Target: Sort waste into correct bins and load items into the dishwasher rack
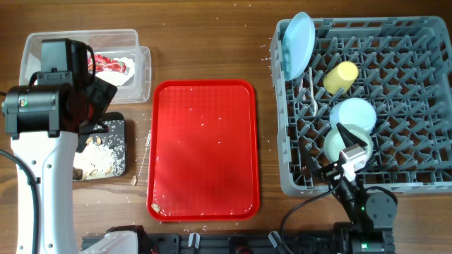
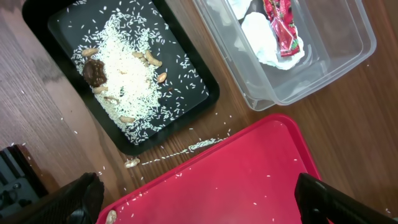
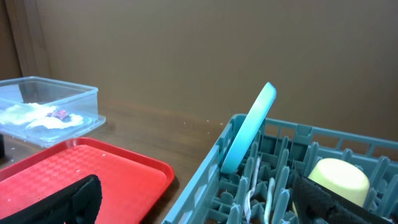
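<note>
We see the grey rack (image 1: 282, 148) filling the right side of the table (image 1: 212, 42), a lattice of upright pegs inside open grid walls. The red tray (image 1: 203, 148) lies in the middle, dotted with white grains. At the far left, the clear tub (image 1: 78, 33) holds crumpled white napkins (image 2: 264, 40) and a red-and-white wrapper (image 2: 281, 28). Just beside it sits the black tray (image 2: 59, 28), heaped with food scraps (image 2: 124, 68): rice, nuts and a brown lump (some grains lie scattered on the wood).

Our left gripper (image 2: 202, 202) hangs spread wide over the black tray. The right gripper (image 3: 199, 202), equally wide, hovers at the rack's near edge.

Inside the rack, the light blue plate (image 1: 298, 46) stands on edge in the far left corner. The light blue bowl (image 1: 353, 113) touches the pale green saucer (image 1: 337, 143) near the front. The yellow-green cup (image 1: 340, 76) rests among the pegs between plate and bowl.
</note>
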